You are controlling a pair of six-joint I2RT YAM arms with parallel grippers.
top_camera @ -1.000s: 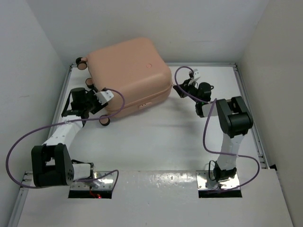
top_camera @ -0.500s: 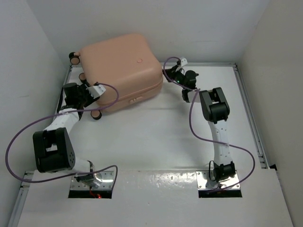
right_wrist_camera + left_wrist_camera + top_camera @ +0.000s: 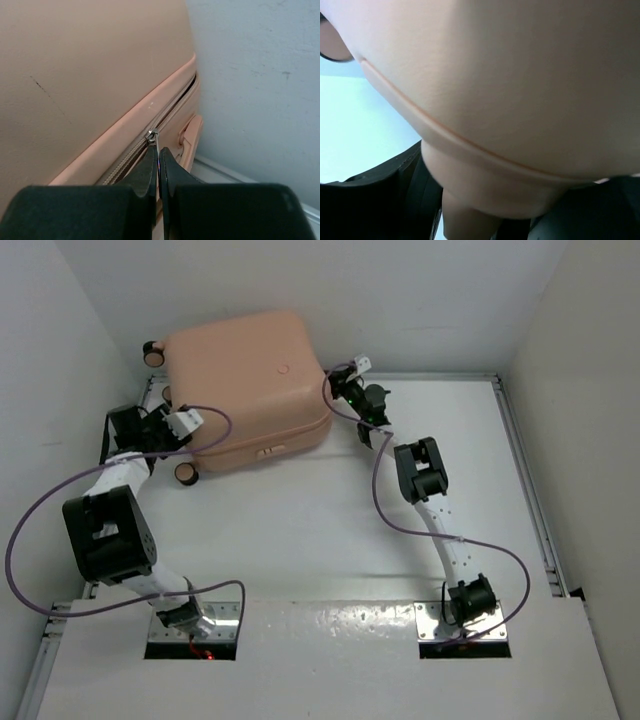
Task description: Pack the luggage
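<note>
The luggage (image 3: 240,380) is a large peach-pink hard-shell suitcase lying shut at the back left, with wheels (image 3: 185,473) on its left side. My right gripper (image 3: 340,390) is at its right side, shut on the metal zipper pull (image 3: 156,142) of the seam zipper (image 3: 125,162), fingertips (image 3: 150,165) pressed together. My left gripper (image 3: 182,436) is at the suitcase's front-left corner. In the left wrist view the shell (image 3: 510,75) fills the frame, and the dark fingers (image 3: 385,200) stand either side of a peach part (image 3: 470,220) of the suitcase.
White walls close in at the left (image 3: 60,360), back and right. The table's raised rim (image 3: 520,460) runs along the right side. Purple cables (image 3: 40,540) loop from both arms over the white table (image 3: 320,540).
The suitcase has slid and turned toward the back-left corner. My right arm has stretched far left with the zipper pull. My left gripper has moved back-left with the suitcase's corner.
</note>
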